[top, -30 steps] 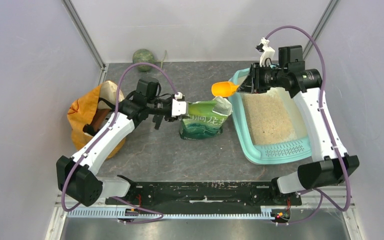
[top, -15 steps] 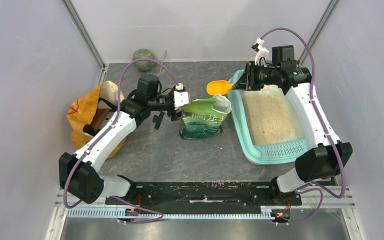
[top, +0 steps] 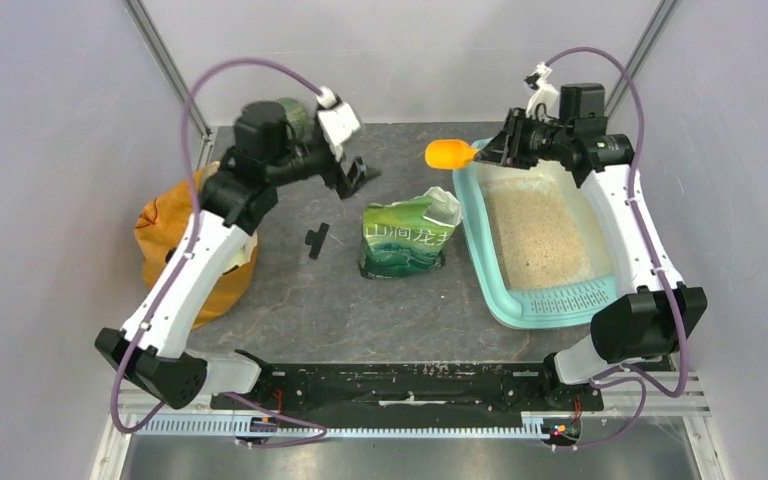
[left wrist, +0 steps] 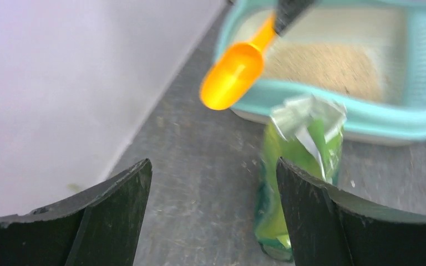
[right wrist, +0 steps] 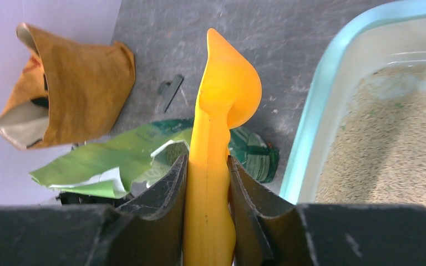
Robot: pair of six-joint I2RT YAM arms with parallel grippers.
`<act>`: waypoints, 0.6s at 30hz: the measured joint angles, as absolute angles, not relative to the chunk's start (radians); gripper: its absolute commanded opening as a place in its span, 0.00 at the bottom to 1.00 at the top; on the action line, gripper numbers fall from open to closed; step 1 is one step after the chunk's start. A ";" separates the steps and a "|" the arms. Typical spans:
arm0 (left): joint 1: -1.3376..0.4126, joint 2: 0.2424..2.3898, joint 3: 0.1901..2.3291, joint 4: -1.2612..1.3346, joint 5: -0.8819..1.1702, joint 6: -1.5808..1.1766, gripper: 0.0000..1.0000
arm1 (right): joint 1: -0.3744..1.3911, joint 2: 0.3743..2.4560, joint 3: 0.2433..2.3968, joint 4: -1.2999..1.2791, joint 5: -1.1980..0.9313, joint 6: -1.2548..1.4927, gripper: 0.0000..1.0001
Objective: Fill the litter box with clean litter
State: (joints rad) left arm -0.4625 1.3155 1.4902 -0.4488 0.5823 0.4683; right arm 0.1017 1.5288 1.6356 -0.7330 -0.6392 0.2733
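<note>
Litter box [top: 474,232] is seen on the right, clean litter [top: 538,240] inside. Green pouch [top: 405,245] is stood just beside it. Orange scoop [top: 448,154] is pinched by right jaws; left jaws are spread, empty. Green pouch could be tipped & litter spilled if bumped by scoop.

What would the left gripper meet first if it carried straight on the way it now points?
The open left gripper would most likely reach the orange scoop in the right gripper first; depth is uncertain.
</note>
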 measured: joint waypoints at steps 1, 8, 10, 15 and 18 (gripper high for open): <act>-0.462 1.316 1.546 -0.472 0.544 0.440 0.89 | 0.084 1.526 1.641 -0.725 -0.636 0.286 0.00; -0.300 1.406 1.949 -0.648 0.381 0.168 0.89 | 0.002 1.517 1.712 -0.684 -0.655 0.342 0.00; -0.236 1.425 1.958 -0.680 0.369 0.094 0.90 | 0.006 1.500 1.711 -0.638 -0.717 0.386 0.00; -0.175 1.482 1.924 -0.804 0.312 -0.040 0.91 | 0.095 1.433 1.740 -0.558 -0.861 0.484 0.00; -0.176 1.513 1.924 -0.894 0.265 -0.076 0.91 | 0.228 1.372 1.753 -0.596 -0.918 0.469 0.00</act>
State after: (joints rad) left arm -0.1761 1.5127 1.9236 -0.8944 0.2653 -0.0757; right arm 0.2276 1.3724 1.7531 -0.5961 -0.9176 0.4686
